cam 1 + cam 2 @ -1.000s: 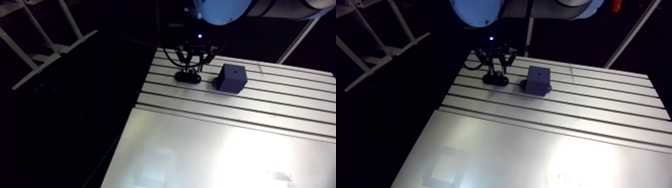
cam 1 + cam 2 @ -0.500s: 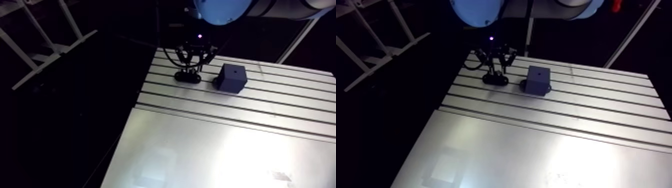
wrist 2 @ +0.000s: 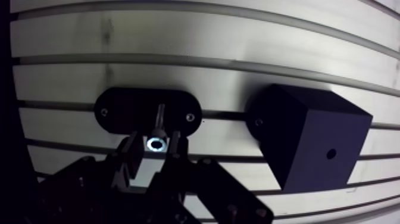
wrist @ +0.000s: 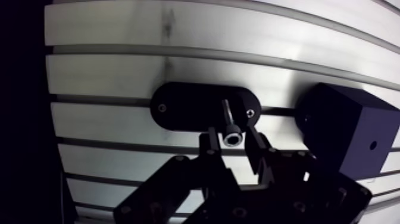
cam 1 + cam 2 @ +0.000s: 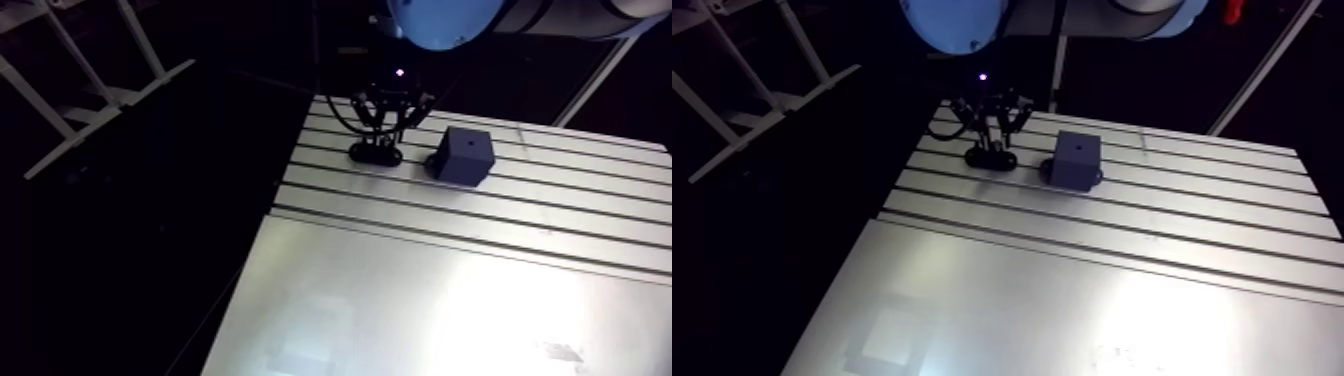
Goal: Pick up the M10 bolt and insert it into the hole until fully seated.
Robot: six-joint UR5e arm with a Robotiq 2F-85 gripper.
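Over the oval plate [image 4: 190, 107], the tool [image 4: 233, 142] is open around the bolt [image 4: 228, 122].

Bolt [image 4: 229, 126] seemingly in holder [image 4: 184, 107], block [image 4: 342, 140] beside.

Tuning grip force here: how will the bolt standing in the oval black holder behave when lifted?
The M10 bolt looks like shiny metal, so it is probably rigid and rather slick in the tool. Its slim round shank suggests it would roll if dropped on the slotted table. If gripped only at its head, it may tilt slightly.
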